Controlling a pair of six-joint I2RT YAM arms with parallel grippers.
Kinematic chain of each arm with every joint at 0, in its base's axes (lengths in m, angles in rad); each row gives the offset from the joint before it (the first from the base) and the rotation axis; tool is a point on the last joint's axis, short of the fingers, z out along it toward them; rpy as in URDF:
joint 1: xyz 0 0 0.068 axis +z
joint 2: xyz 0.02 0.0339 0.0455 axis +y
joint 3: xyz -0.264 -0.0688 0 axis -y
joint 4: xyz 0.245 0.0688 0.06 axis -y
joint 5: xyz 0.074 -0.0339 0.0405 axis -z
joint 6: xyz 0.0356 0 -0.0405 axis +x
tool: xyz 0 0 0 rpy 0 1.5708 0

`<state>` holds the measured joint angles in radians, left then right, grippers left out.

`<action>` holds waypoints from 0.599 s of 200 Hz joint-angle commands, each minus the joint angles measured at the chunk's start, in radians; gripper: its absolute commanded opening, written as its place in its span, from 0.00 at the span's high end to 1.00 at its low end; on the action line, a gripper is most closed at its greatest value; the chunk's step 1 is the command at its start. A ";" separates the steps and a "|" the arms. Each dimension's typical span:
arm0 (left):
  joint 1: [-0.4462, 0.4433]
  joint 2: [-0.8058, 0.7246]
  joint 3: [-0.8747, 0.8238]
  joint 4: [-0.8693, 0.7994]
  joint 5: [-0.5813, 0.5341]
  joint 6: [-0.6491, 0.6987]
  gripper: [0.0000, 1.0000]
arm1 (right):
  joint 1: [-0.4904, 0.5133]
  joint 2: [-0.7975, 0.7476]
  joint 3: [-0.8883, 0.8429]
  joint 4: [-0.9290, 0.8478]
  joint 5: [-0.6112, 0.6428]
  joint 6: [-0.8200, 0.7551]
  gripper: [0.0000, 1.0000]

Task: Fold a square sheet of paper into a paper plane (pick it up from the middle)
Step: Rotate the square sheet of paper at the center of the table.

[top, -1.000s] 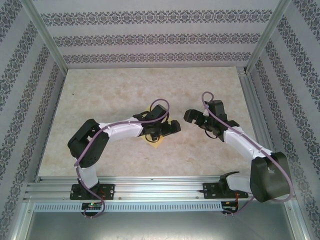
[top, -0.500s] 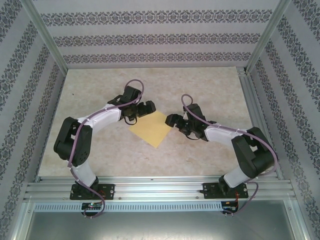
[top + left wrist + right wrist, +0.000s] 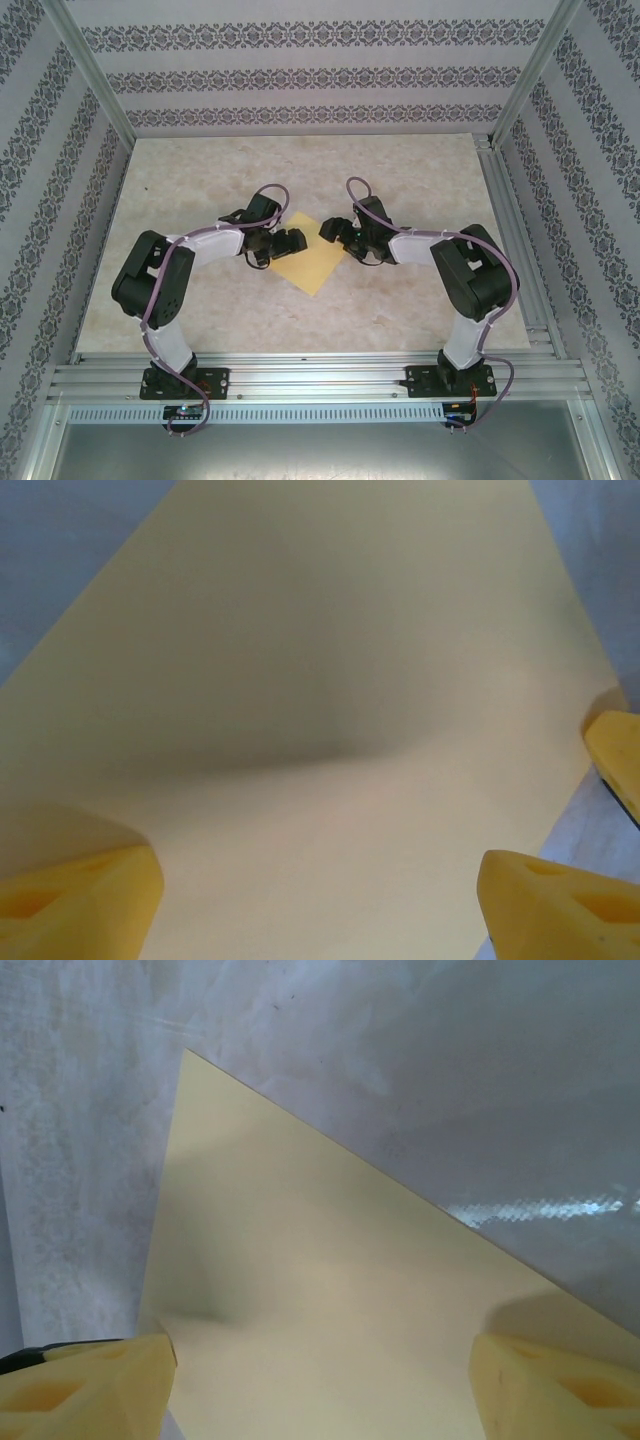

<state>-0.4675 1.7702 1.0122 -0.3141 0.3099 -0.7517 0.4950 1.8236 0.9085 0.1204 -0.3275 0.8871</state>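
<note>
On marbled tabletop (image 3: 200, 305), smooth yellow paper square (image 3: 315, 264)

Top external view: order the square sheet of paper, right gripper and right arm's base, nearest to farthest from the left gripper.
1. square sheet of paper, under the left gripper.
2. right gripper, opposite, across the sheet.
3. right arm's base, near-right edge.
</note>
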 commanded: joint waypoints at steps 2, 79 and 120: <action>-0.019 -0.032 -0.056 0.035 0.016 -0.053 0.15 | -0.011 0.036 0.067 -0.066 0.014 -0.054 0.22; -0.164 -0.095 -0.121 0.111 -0.011 -0.231 0.14 | -0.065 0.144 0.236 -0.219 -0.048 -0.183 0.22; -0.273 -0.088 -0.095 0.192 -0.031 -0.347 0.11 | -0.092 0.179 0.363 -0.354 -0.079 -0.287 0.22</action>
<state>-0.6842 1.6932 0.9012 -0.2157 0.3016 -0.9874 0.4217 1.9778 1.1866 -0.1177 -0.3767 0.7036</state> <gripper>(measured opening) 0.886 0.779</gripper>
